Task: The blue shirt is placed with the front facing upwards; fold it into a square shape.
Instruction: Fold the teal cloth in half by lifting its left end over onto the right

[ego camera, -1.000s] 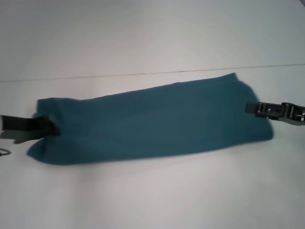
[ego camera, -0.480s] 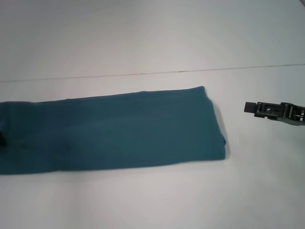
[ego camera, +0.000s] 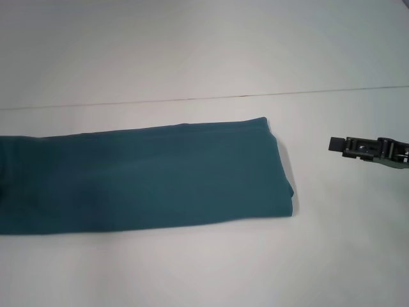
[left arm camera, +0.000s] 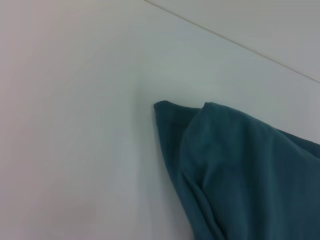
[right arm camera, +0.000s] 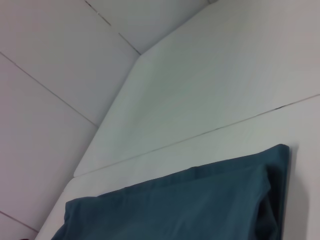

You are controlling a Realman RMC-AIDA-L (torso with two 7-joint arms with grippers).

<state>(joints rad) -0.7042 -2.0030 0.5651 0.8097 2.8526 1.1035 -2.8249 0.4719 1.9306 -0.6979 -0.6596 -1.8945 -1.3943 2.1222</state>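
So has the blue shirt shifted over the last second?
Yes. The blue shirt slid toward the robot's left, away from the motionless right gripper, which no longer touches it.

Head cam high; wrist cams low, shirt [ego camera: 140, 176] shared.

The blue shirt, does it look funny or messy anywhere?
A bit. The blue shirt is a long band, not a square, running off the head view's left edge. The right end effector hangs apart from it.
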